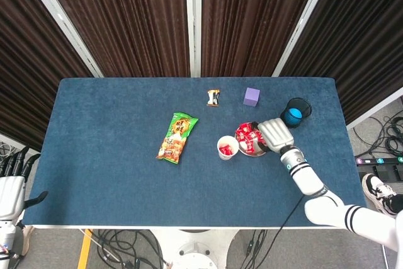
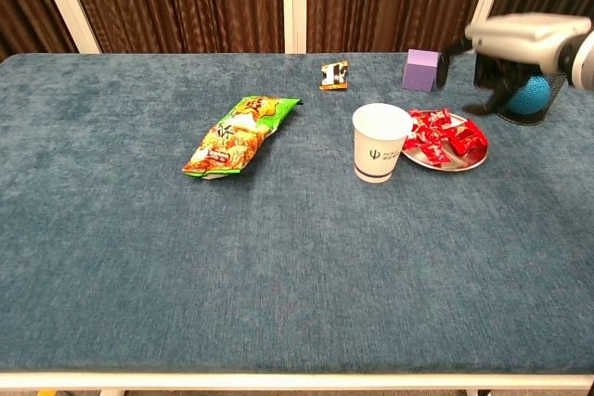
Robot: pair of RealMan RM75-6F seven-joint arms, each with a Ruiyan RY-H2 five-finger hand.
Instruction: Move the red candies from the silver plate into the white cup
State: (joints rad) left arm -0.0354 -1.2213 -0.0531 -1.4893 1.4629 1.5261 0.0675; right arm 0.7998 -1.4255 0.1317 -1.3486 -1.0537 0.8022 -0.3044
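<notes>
The candies [image 2: 445,136] lie heaped on the plate [image 2: 452,165], a shallow round metal dish near the right side of the table [image 2: 278,266], toward its far edge. Each is a small piece in a crinkled, glossy red wrapper. My guess is that they are very light and slippery, apt to slide over one another, so a pinch across the body or a twisted wrapper end would hold best. The cup [image 2: 380,142] stands upright just left of the plate, a tapered white paper cup with a small printed mark; the head view shows some red candies already inside [image 1: 226,150]. It looks light enough to tip if knocked.

The right hand [image 2: 506,48] hovers above the plate's far right rim, fingers apart and hanging down, with nothing in them. The left hand [image 1: 12,184] hangs off the table's near left corner, fingers straight, holding nothing.

The table wears a napped blue cloth, soft and matte.
</notes>
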